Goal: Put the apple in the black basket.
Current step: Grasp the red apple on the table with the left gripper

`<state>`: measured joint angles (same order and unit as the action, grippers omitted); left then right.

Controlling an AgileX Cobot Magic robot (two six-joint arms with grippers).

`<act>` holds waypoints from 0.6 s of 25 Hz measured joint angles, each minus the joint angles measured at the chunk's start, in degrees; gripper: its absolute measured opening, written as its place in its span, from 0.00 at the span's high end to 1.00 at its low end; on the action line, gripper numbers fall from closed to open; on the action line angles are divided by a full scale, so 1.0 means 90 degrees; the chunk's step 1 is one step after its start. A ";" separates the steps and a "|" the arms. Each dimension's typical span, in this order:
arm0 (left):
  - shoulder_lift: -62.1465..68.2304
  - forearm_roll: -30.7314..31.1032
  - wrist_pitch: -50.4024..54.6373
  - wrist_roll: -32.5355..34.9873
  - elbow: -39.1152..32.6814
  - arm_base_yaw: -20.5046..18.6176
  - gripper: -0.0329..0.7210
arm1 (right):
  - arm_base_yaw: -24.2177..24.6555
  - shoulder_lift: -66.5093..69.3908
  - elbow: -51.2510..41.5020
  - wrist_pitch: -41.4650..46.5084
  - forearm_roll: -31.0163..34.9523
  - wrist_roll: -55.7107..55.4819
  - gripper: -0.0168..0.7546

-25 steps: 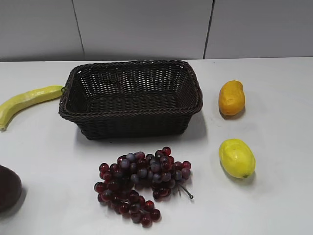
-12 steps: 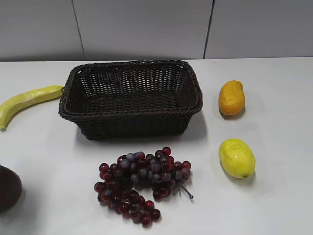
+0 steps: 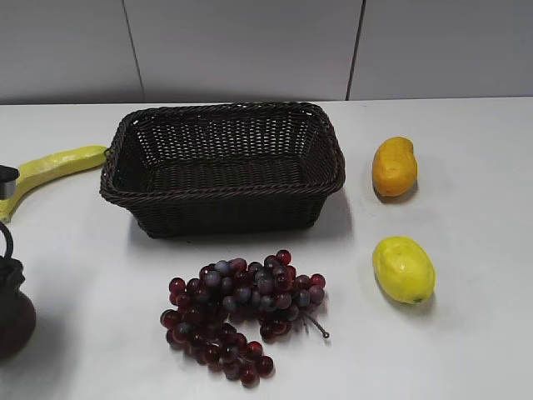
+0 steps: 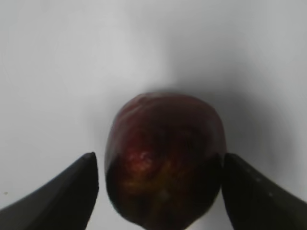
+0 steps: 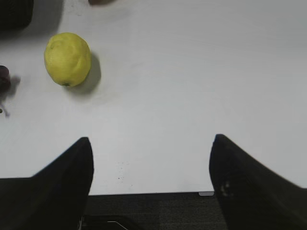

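The apple (image 3: 17,325) is dark maroon and sits on the white table at the far left edge, partly cut off. In the left wrist view the apple (image 4: 163,158) lies between the two black fingers. My left gripper (image 4: 158,155) is open around it, with a thin gap showing at the left finger. In the exterior view the left gripper (image 3: 8,267) is just above the apple. The black basket (image 3: 221,193) stands empty at the middle back. My right gripper (image 5: 151,139) is open and empty above the table's front edge; it is out of the exterior view.
A bunch of red-purple grapes (image 3: 241,312) lies in front of the basket. A yellow lemon (image 3: 403,268) lies at the right and also shows in the right wrist view (image 5: 67,58). An orange-yellow fruit (image 3: 394,166) lies behind it. A banana (image 3: 50,167) lies left of the basket.
My left gripper has come into the exterior view at the far left and now sits over the apple. The apple and the other things have not moved.
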<state>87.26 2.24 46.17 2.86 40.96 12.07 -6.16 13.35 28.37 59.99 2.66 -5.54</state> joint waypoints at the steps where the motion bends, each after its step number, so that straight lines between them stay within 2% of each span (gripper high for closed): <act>1: 0.0089 0.0000 -0.0013 0.0000 0.0000 0.0000 0.17 | 0.0000 0.0000 0.0000 0.0000 0.0000 0.0000 0.24; 15: 0.0327 0.0025 0.0055 0.0000 0.0117 0.0000 0.19 | 0.0000 0.0000 0.0000 0.0000 0.0000 0.0000 0.24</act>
<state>90.21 2.47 46.66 2.86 42.01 12.07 -6.16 13.35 28.37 59.99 2.66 -5.54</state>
